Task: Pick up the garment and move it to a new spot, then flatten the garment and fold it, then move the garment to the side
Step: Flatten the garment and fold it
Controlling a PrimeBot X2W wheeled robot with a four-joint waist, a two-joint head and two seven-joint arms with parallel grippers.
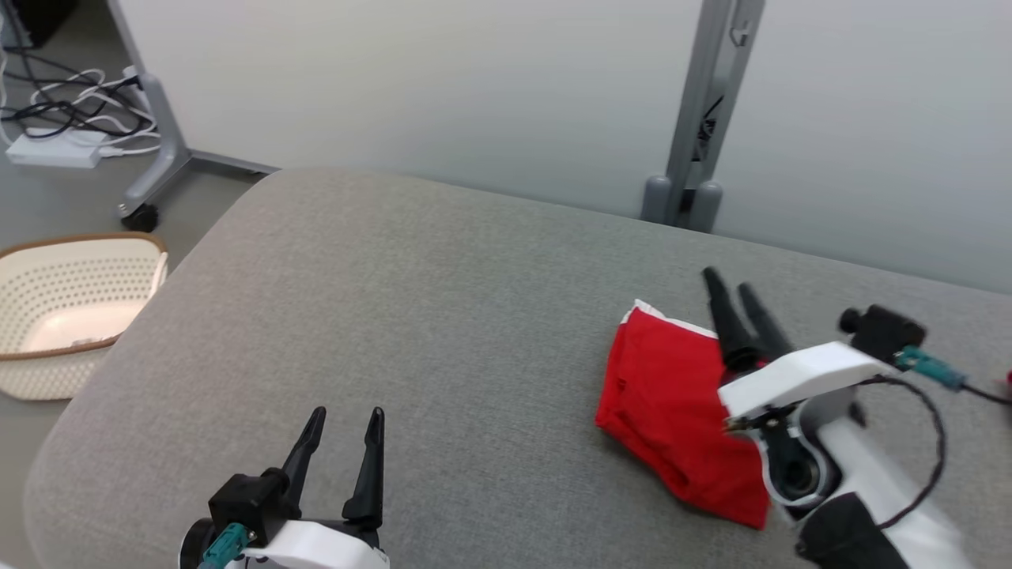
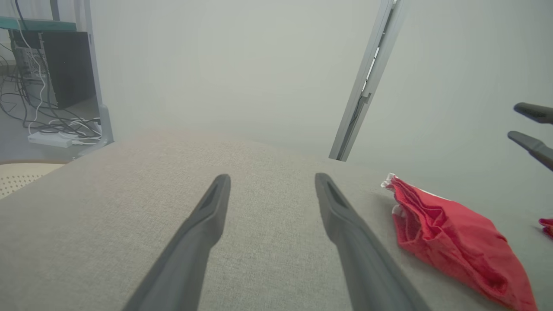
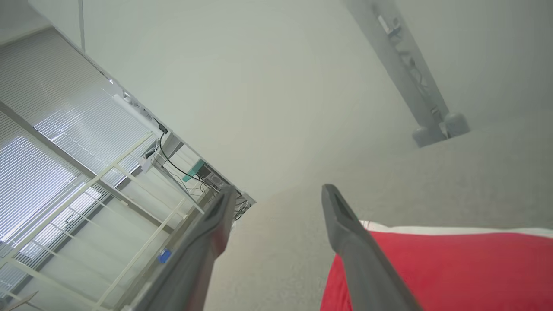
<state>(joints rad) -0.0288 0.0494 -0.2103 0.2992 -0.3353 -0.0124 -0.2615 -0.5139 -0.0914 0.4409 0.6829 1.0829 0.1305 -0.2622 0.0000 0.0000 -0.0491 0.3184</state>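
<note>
The garment (image 1: 672, 403) is a red cloth with a white trim, folded into a small bundle on the right side of the grey padded table (image 1: 411, 300). It also lies at the right in the left wrist view (image 2: 453, 237) and at the bottom of the right wrist view (image 3: 453, 268). My right gripper (image 1: 731, 288) hovers over the garment's far right edge, open, with nothing between its fingers. My left gripper (image 1: 348, 423) stands open near the table's front edge, well left of the garment, and holds nothing.
A cream perforated basket (image 1: 63, 308) sits on the floor left of the table. Cables and a power strip (image 1: 55, 146) lie at the far left by a wheeled stand leg. A grey post (image 1: 704, 118) rises behind the table. A small red scrap (image 2: 546, 225) shows at the right edge.
</note>
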